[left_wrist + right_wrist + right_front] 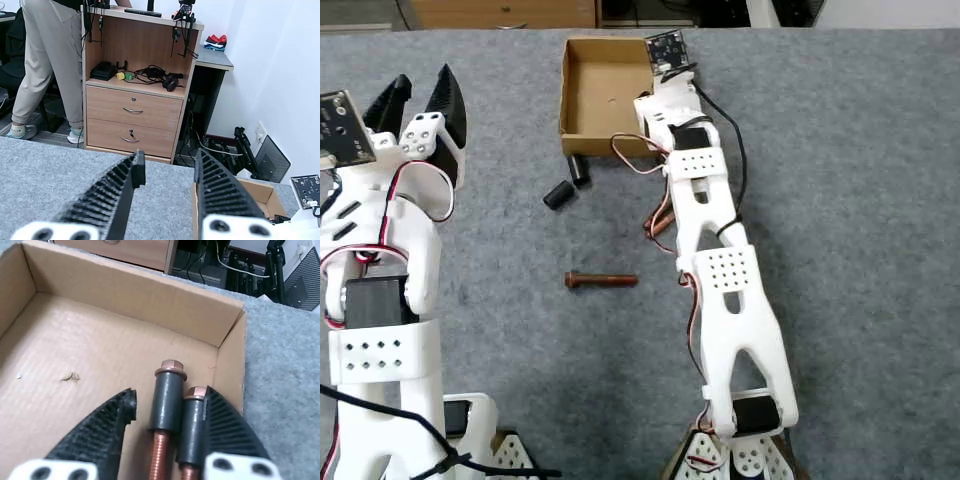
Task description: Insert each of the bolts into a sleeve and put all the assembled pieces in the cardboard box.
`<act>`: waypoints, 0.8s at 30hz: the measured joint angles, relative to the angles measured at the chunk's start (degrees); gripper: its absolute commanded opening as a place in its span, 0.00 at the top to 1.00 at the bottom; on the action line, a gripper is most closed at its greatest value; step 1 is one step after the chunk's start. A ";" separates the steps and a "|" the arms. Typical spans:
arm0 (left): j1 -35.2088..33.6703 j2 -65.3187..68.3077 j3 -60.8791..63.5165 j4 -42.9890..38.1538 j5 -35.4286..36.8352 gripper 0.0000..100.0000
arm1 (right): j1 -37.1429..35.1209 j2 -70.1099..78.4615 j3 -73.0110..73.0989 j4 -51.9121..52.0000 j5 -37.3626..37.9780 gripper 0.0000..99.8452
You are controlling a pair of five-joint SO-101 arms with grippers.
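Note:
My right gripper [167,427] hangs open inside the cardboard box [75,350]. Two copper bolts lie on the box floor between its jaws, each in a black sleeve: one [167,395] in the middle, the other [191,422] against one finger. In the high view the right arm [695,165] stretches to the right side of the box [595,95]. Two loose black sleeves [580,168] [558,194] lie on the mat just in front of the box. A bare copper bolt [601,280] lies nearer the arm bases. My left gripper [420,95] stands open at the far left, holding nothing.
Grey felt covers the table [860,200]. In the left wrist view the left gripper [167,170] points towards a wooden cabinet [135,120] beyond the table, with a box corner [262,192] showing beside it. Open mat lies to the right of the right arm.

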 measured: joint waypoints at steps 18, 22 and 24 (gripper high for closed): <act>-0.35 0.00 0.00 0.00 0.00 0.83 | 0.44 -10.55 -13.45 18.29 -1.76 0.82; -0.35 0.00 0.00 0.00 0.00 0.83 | -0.35 -20.04 -13.80 40.18 -3.78 0.82; -0.35 0.00 0.00 0.00 0.00 0.83 | -2.46 -22.15 -14.15 50.46 -4.22 0.82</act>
